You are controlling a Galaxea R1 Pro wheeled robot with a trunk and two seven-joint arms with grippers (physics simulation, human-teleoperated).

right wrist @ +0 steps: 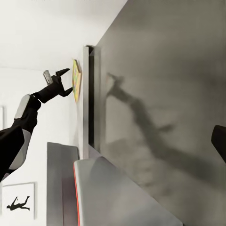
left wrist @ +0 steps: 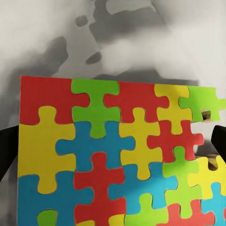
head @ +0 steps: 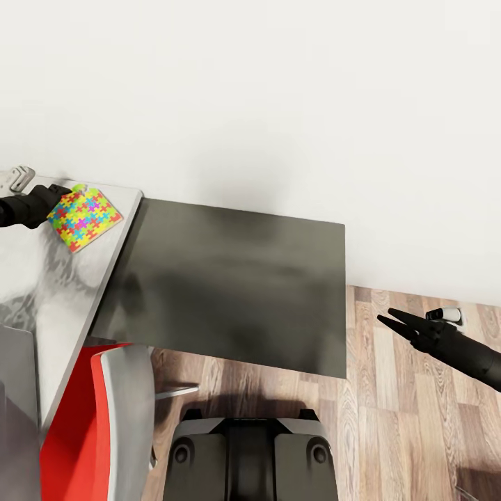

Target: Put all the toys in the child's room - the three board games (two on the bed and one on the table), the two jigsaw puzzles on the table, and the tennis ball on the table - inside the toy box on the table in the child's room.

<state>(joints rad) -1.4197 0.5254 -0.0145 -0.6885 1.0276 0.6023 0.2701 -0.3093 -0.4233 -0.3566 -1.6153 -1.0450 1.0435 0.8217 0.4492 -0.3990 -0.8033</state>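
A jigsaw puzzle (head: 85, 217) with many-coloured pieces hangs tilted just above the pale table (head: 42, 299) near its far right corner. My left gripper's fingers are wide apart at the puzzle's left corner. In the left wrist view the puzzle (left wrist: 113, 155) spans the frame between two dark fingertips (left wrist: 5, 150). From the right wrist view, the puzzle (right wrist: 75, 81) stands clear of the table edge in the left gripper (right wrist: 68, 81). My right gripper (head: 386, 316) hangs open over the wood floor at the right, holding nothing. A flat grey panel (head: 15, 403) at the lower left may be the toy box's wall.
A low dark grey side cabinet (head: 236, 292) stands against the white wall, right of the table. A red chair (head: 76, 424) with a grey back (head: 129, 410) sits by the table's front edge. My base (head: 250, 452) is in front of the cabinet. Wood floor (head: 417, 431) lies to the right.
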